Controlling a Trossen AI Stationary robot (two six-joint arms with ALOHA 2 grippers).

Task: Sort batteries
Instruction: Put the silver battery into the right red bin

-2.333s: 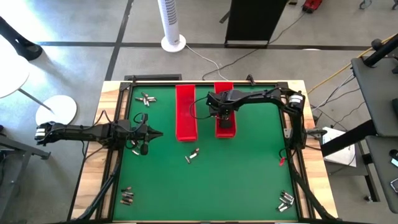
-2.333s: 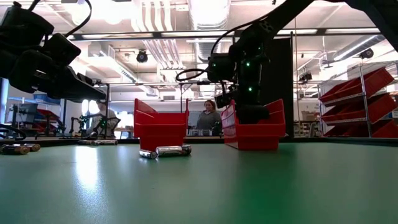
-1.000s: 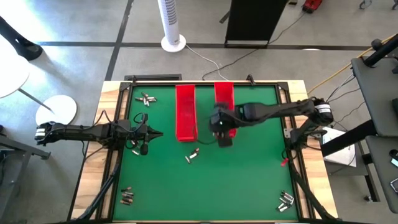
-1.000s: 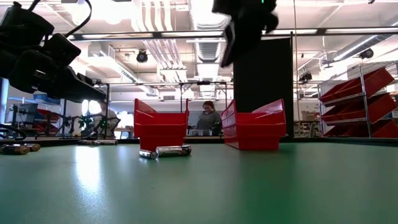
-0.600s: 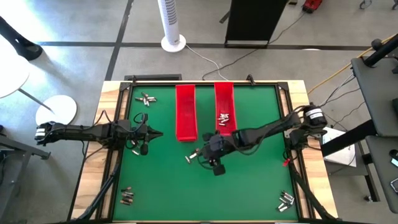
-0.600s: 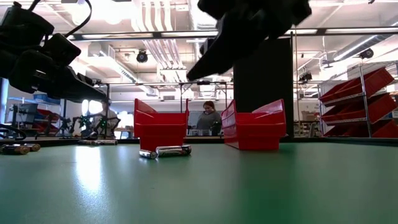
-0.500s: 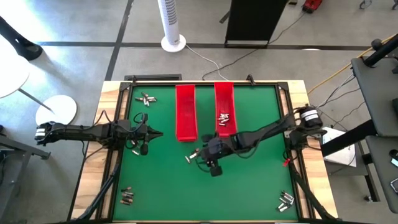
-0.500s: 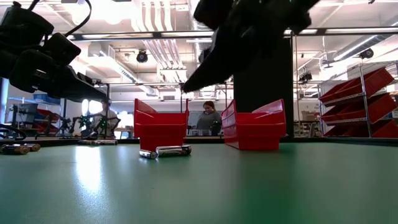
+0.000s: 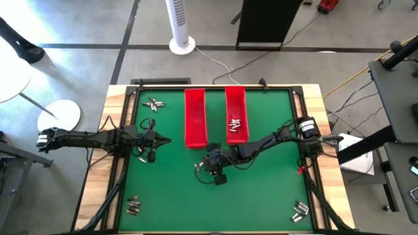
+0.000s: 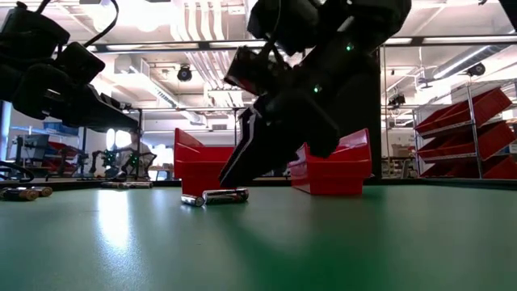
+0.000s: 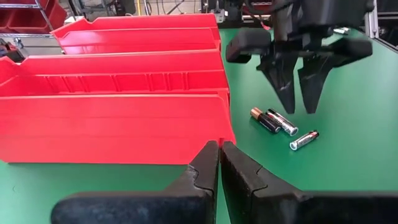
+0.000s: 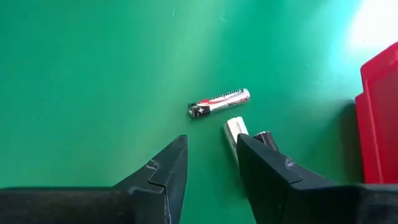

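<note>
Three batteries lie on the green mat in the middle of the table: a silver-and-red one, a white one and a dark one. My right gripper hangs open just above them, slanting down, its fingertips clear of the mat. Two long red trays stand side by side behind them. The right tray holds a few batteries. My left gripper waits shut at the table's left side, pointing at the trays.
More batteries lie in small heaps at the far left, near left and near right corners, and beside my left gripper. Open green mat stretches toward the near edge.
My right gripper has swung from above the right tray toward the table's near-left. It now tips steeply downward over the three batteries in the middle. The batteries have not moved.
</note>
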